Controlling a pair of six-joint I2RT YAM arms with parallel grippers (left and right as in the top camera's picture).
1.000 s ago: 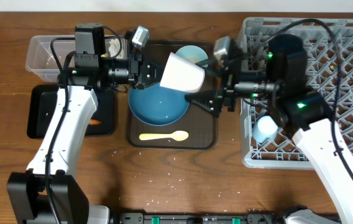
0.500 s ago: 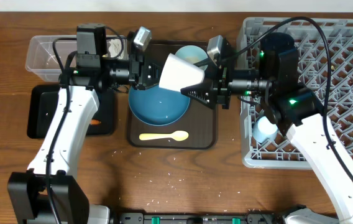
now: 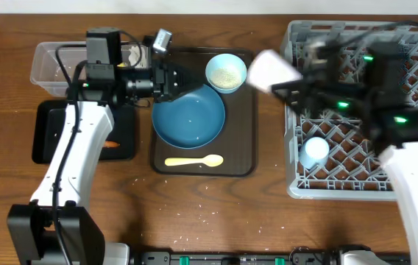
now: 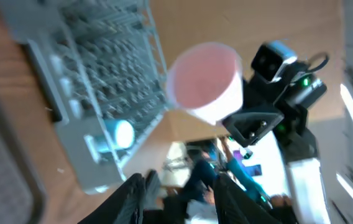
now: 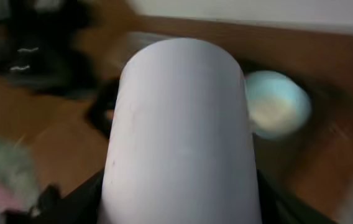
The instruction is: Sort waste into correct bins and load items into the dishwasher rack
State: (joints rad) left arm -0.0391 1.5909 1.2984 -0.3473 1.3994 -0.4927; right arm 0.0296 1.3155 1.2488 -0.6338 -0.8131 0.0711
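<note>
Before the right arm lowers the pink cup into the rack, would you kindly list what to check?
1. Right gripper clamped on pink cup: ok.
2. Left gripper open, empty: ok.
3. Cup over dishwasher rack: not ok, it hangs just left of the rim.
4. Free cells beside blue cup: ok.
5. Cup empty inside: ok.

Plate (image 3: 189, 118), bowl (image 3: 226, 71) behind, spoon (image 3: 194, 160) in front, all on serving tray (image 3: 243, 126); rack (image 3: 415, 96) right, cup (image 3: 315, 152) inside; tub (image 3: 51, 66) left
</note>
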